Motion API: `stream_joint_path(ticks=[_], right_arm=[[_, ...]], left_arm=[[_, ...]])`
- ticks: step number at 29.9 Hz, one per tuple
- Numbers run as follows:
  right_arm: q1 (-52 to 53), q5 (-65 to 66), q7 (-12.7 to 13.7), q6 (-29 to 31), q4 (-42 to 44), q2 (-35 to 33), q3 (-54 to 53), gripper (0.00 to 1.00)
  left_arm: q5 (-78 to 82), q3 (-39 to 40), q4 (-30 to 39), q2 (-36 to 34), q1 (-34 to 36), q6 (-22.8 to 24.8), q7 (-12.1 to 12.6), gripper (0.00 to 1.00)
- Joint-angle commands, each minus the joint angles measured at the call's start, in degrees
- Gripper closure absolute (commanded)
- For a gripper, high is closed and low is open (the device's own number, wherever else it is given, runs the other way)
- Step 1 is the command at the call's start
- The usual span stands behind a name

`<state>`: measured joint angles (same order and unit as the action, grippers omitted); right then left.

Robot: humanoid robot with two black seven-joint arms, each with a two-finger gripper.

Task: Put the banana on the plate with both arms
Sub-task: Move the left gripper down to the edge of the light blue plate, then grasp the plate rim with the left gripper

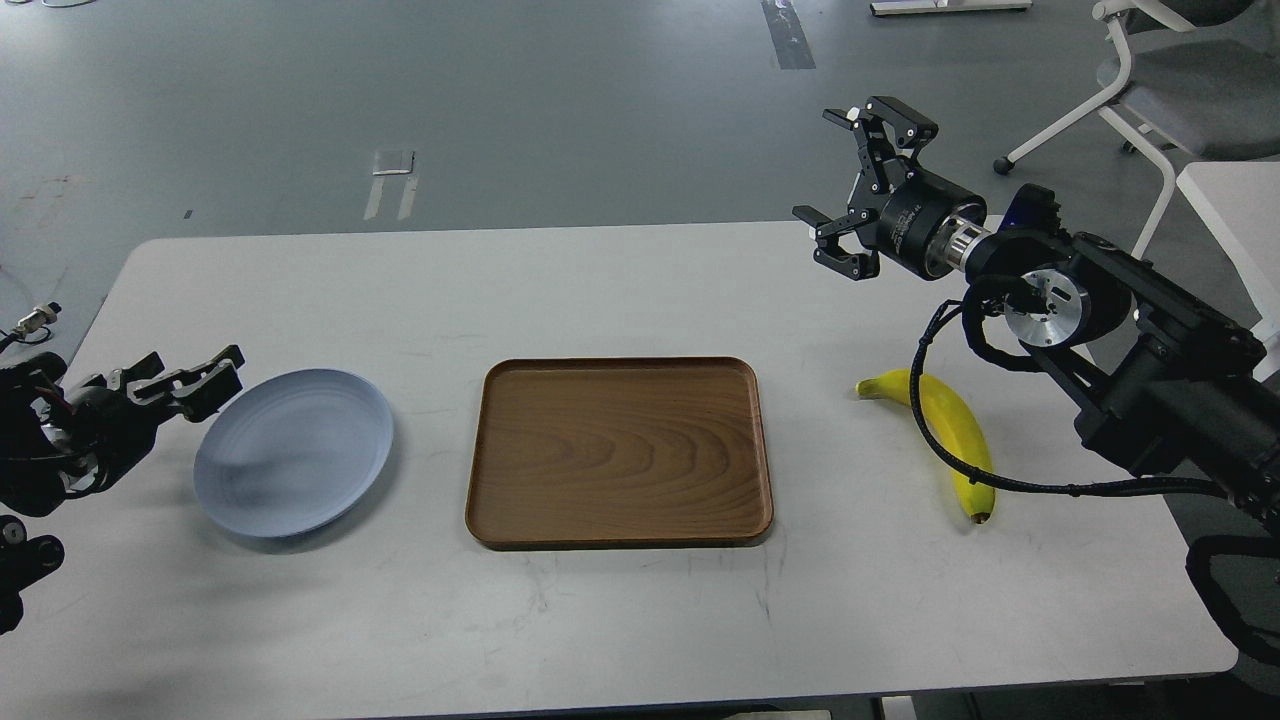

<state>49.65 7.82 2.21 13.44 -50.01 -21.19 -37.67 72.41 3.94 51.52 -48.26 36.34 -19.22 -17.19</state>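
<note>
Near the plate (293, 452) rim at frame left, our left jaws (200, 375) were open; our right jaws (850, 185) hung spread, upper right, above the banana (950, 435).

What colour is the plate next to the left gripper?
Pale blue-grey, plain with no pattern: the plate, seen clearly in the head view.

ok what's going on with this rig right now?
Nothing is picked up yet. The banana lies on the table on the right side, with a black cable crossing in front of it. The right end effector hangs open above the table, behind the banana and clear of it. The left end effector sits at the left rim of the plate; it is open and not gripping it. A wooden tray with nothing on it sits between plate and banana.
</note>
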Motion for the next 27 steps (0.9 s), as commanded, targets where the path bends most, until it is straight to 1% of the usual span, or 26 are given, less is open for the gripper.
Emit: stream_joint_path(ticks=[1, 14, 27], right_arm=[[0.0, 0.0, 0.0, 0.0, 0.0, -0.1, 0.0, 0.00], [0.4, 0.0, 0.0, -0.2, 0.0, -0.3, 0.0, 0.00], [0.5, 0.0, 0.0, -0.1, 0.0, -0.3, 0.0, 0.00]], left_arm=[[-0.1, 0.0, 0.0, 0.2, -1.1, 0.0, -0.6, 0.03], [-0.2, 0.7, 0.0, 0.3, -0.3, 0.0, -1.0, 0.03], [-0.3, 0.5, -0.4, 1.2, -1.1, 0.0, -1.3, 0.03]])
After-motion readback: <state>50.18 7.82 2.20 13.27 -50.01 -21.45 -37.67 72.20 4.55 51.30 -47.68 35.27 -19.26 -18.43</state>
